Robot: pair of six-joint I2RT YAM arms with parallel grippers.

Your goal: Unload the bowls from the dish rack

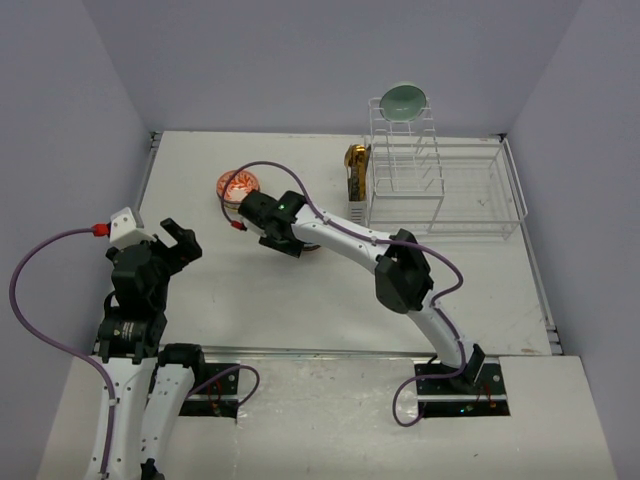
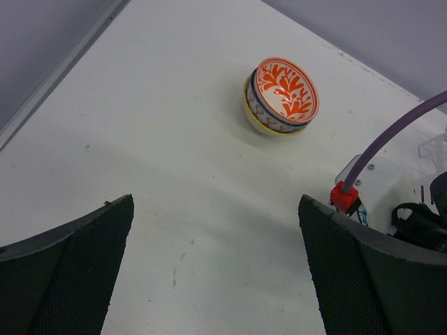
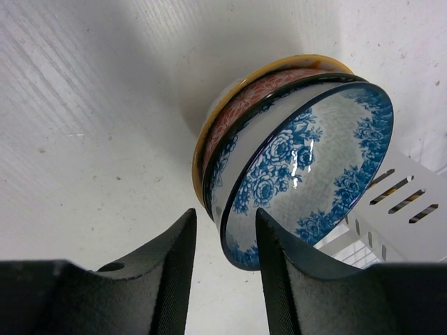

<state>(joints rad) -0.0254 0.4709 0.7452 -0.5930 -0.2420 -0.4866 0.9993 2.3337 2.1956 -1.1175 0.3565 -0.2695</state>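
A blue-flowered bowl [image 3: 314,160] lies nested on top of a small stack, over a red-patterned bowl [image 3: 241,112] and a yellow-sided one [image 3: 300,61], on the white table. My right gripper [image 3: 225,230] is open astride the blue bowl's near rim: one finger is inside the bowl and the other stands off its outside. From above, that gripper [image 1: 288,238] hides most of the stack. A pale teal bowl [image 1: 404,99] sits upright at the top of the dish rack [image 1: 480,190]. An orange-patterned bowl [image 2: 283,94] tops another stack at the back left [image 1: 238,185]. My left gripper [image 2: 216,272] hangs open and empty over bare table [image 1: 178,243].
A gold-brown cylinder [image 1: 355,170] stands against the rack's left side. The right arm's wrist and purple cable [image 2: 391,139] reach across the left wrist view's right edge. Grey walls close the table at the back and both sides.
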